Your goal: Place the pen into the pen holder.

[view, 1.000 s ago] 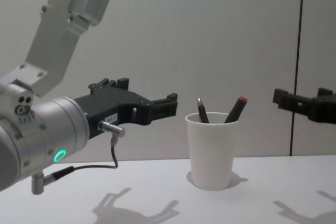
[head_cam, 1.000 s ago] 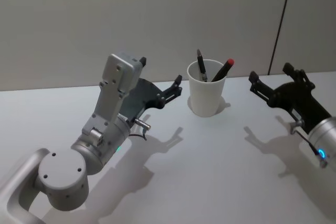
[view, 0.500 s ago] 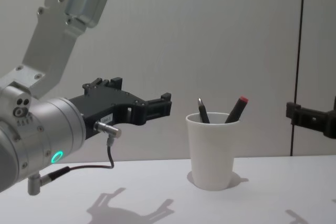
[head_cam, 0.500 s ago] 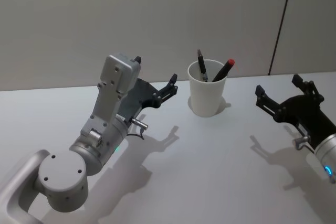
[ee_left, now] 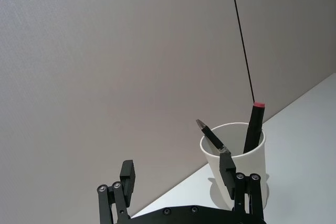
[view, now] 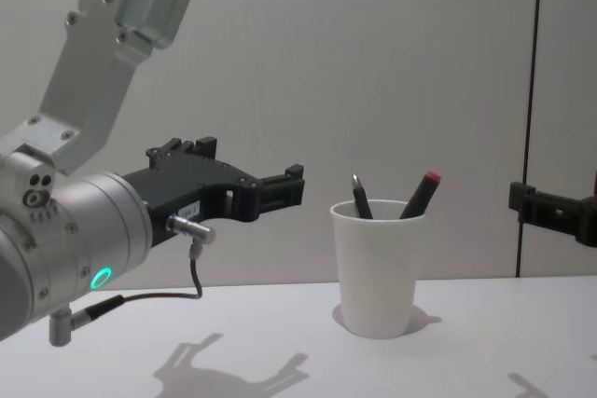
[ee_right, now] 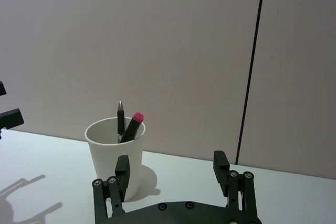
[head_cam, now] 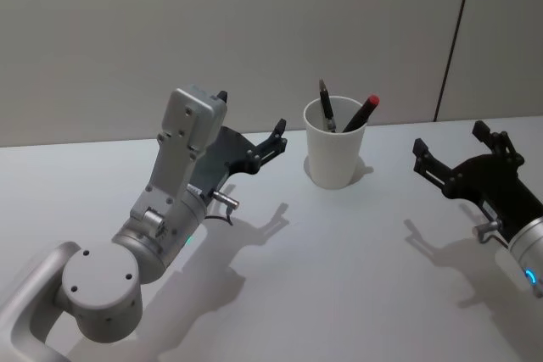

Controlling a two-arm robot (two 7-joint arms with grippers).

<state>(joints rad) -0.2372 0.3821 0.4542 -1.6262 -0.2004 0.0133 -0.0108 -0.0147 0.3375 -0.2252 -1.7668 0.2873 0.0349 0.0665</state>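
Left pincer (head_cam: 254, 143) open (empty), white table (head_cam: 339, 260), grey wall (head_cam: 254, 23)

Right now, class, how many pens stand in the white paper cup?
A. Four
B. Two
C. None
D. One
B. Two pens lean inside the pen holder: a dark pen and a pen with a red cap, both sticking up above the rim, while the left tool and the right tool hang open and empty on either side of it.

plain grey wall (head_cam: 212, 23) with dark seam (head_cam: 454, 36) behind white table (head_cam: 339, 277).
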